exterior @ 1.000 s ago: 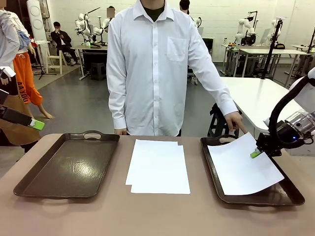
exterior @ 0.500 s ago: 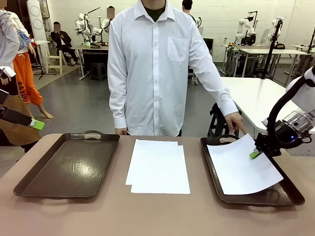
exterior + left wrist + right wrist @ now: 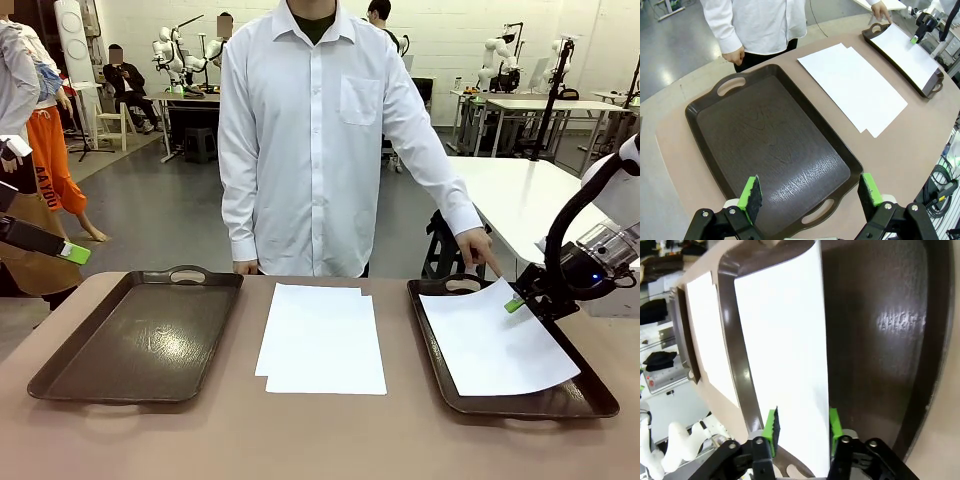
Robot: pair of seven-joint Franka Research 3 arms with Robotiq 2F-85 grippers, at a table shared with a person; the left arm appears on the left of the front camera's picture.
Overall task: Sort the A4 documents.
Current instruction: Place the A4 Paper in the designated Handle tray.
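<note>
Right gripper jaws apart around sheet edge in right tray — person's hand at far rim, stack mid-table

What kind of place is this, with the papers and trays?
Most likely a robot lab. The robot's right claw is at the edge of a sheet of paper in a brown tray, and behind the person there is a big hall with a grey floor and white work tables.

Bright, even overhead light; glare streaks the brown tray; wrist views bend at the edges
</note>
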